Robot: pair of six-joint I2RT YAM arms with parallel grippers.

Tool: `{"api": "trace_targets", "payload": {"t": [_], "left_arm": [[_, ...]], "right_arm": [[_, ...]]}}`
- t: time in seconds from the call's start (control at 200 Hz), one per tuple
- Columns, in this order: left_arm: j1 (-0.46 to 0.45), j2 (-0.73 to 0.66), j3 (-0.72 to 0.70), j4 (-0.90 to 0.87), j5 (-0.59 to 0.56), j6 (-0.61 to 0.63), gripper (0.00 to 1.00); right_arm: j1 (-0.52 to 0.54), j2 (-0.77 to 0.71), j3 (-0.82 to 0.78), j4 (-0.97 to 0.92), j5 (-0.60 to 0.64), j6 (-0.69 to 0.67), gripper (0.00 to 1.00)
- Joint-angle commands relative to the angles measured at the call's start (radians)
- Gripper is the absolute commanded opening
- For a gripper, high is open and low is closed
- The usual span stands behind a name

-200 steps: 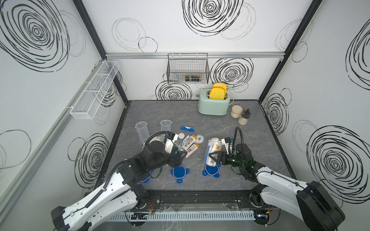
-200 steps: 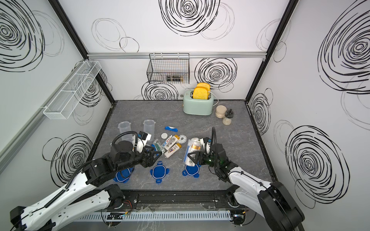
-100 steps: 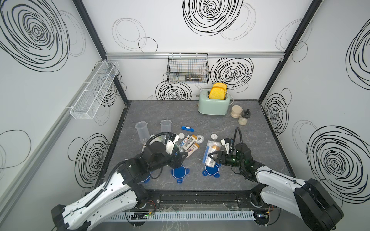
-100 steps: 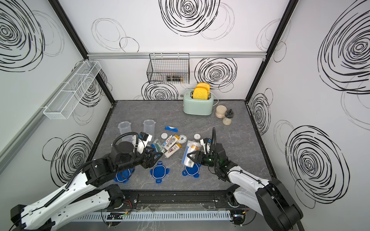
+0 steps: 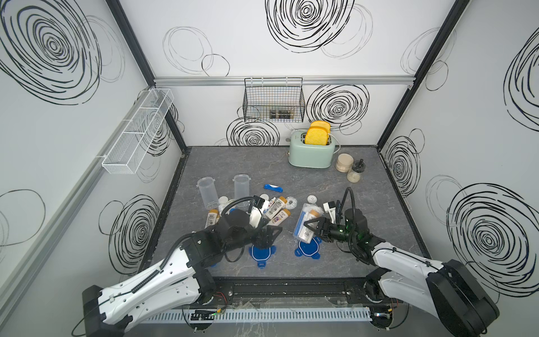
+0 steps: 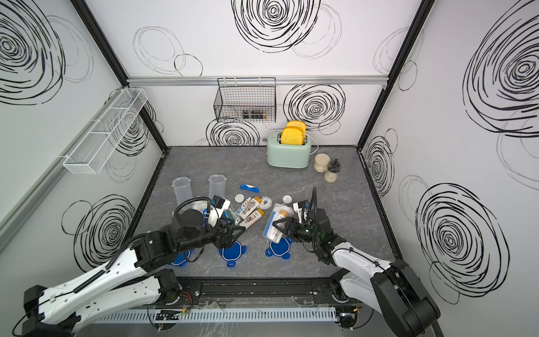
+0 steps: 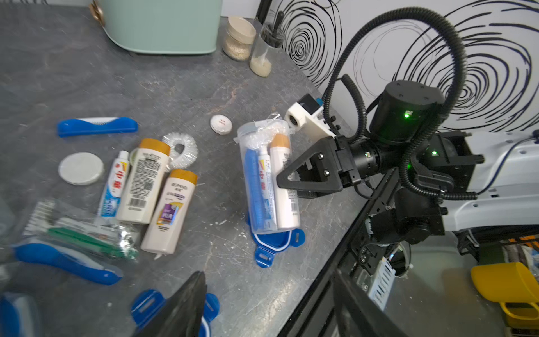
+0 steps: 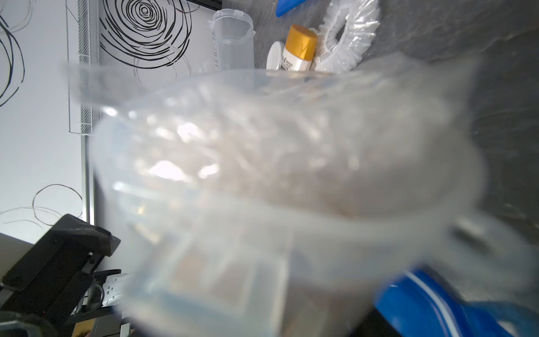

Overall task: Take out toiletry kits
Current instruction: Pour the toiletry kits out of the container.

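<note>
Gripping the tilted container [image 7: 244,132] with the right hand [image 5: 311,229] to spill its kit [image 7: 267,181]; holding the left hand [image 5: 269,233] open near it, ready.

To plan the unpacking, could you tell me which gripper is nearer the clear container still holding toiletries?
Right. The right gripper grips the filled container; the left gripper hangs open apart from it, over a blue lid.

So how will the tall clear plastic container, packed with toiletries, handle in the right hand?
The tall clear plastic container looks smooth and rounded, so it is probably slippery in the right hand. Its mouth is open, so tipping likely spills the blue toothbrush and toothpaste tube.
</note>
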Motion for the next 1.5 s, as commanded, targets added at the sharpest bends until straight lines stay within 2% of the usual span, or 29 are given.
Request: {"api": "trace_targets", "payload": {"t": [0.0,0.12,0.185,0.265,0.43,0.725,1.026,1.211,1.306,1.491], "left_arm": [[-0.083,0.059,-0.033,0.148,-0.083,-0.053,0.88],[-0.141,0.159,-0.033,0.225,-0.099,-0.058,0.95],[-0.142,0.211,-0.057,0.288,-0.089,-0.063,1.00],[-0.131,0.262,-0.077,0.354,-0.036,-0.085,0.96],[-0.129,0.318,-0.123,0.493,0.035,-0.116,0.96],[-0.074,0.461,-0.125,0.589,0.129,-0.140,0.96],[-0.054,0.587,-0.051,0.582,0.133,-0.109,0.96],[-0.049,0.610,-0.042,0.616,0.129,-0.103,0.97],[-0.049,0.615,-0.046,0.650,0.140,-0.107,1.00],[-0.039,0.641,-0.039,0.675,0.155,-0.116,0.89]], "right_arm": [[-0.006,-0.030,0.000,0.083,-0.032,0.051,0.55],[-0.007,-0.038,0.001,0.075,-0.034,0.048,0.55],[-0.007,-0.042,0.002,0.075,-0.034,0.051,0.55],[-0.009,-0.040,0.001,0.083,-0.036,0.054,0.55],[-0.007,-0.036,-0.008,0.097,-0.046,0.064,0.56],[-0.007,-0.039,-0.013,0.119,-0.063,0.085,0.55],[-0.005,-0.058,-0.012,0.115,-0.074,0.095,0.55],[-0.005,-0.057,-0.014,0.117,-0.075,0.097,0.55],[-0.004,-0.048,-0.018,0.122,-0.078,0.095,0.55],[-0.003,-0.036,-0.018,0.136,-0.087,0.099,0.55]]}}
